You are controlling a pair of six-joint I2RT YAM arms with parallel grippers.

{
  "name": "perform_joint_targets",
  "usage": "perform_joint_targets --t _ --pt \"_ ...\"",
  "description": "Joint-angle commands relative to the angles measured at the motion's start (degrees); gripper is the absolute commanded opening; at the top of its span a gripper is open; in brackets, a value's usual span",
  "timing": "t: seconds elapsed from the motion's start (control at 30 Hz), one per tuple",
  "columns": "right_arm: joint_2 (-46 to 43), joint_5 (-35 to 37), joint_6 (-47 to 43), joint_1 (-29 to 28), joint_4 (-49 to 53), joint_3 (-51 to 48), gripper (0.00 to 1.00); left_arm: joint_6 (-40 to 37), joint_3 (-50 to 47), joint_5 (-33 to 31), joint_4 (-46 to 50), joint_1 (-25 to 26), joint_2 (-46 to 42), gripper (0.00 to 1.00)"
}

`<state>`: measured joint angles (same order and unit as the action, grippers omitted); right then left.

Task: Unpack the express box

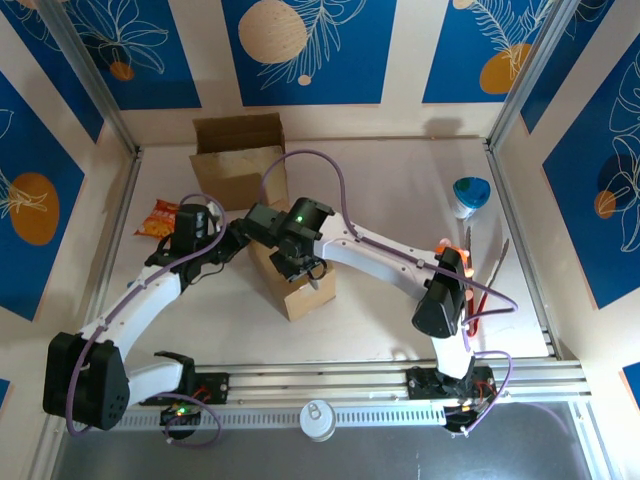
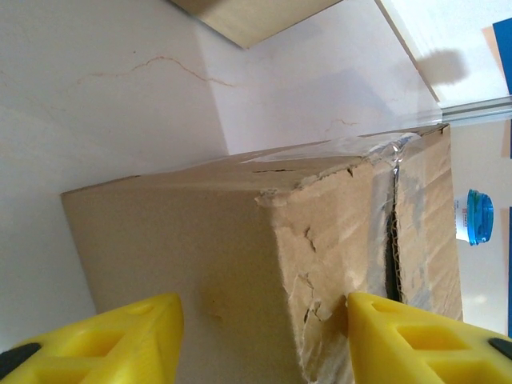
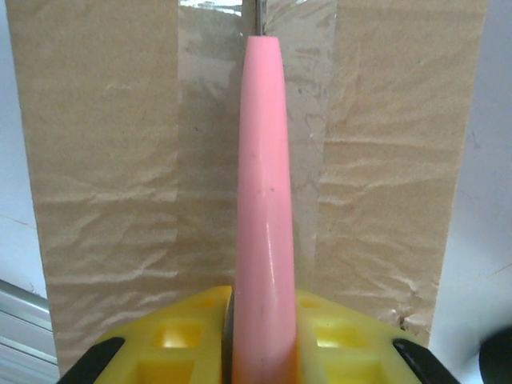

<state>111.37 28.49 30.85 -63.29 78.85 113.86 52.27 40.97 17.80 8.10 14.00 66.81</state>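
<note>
The express box (image 1: 303, 292) is a small brown carton taped along its top, lying at the table's middle. My left gripper (image 1: 237, 236) is closing on its far-left corner. In the left wrist view the yellow fingers (image 2: 400, 336) straddle the torn cardboard corner (image 2: 240, 256), jaws still open around it. My right gripper (image 1: 300, 262) hovers over the box top. It is shut on a pink-handled knife (image 3: 262, 160), held between its yellow pads (image 3: 336, 336). The handle points along the clear tape strip (image 3: 312, 120), and the blade tip meets the tape at the far end.
An open brown carton (image 1: 238, 152) stands at the back left, with an orange snack packet (image 1: 157, 216) in front of it. A blue-lidded cup (image 1: 471, 194) sits at the right, with red-handled tools (image 1: 482, 292) below it. A white can (image 1: 318, 420) rests on the front rail.
</note>
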Motion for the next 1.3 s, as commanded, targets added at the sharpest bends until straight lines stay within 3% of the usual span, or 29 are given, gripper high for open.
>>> perform_joint_targets --t 0.0,1.27 --pt "-3.8 -1.1 3.9 -1.2 8.6 -2.4 0.00 0.6 -1.9 -3.4 4.4 -1.0 0.3 0.54" --pt "-15.6 -4.4 19.0 -8.2 16.8 -14.1 0.00 1.2 -2.2 -5.2 4.7 -0.9 0.3 0.51"
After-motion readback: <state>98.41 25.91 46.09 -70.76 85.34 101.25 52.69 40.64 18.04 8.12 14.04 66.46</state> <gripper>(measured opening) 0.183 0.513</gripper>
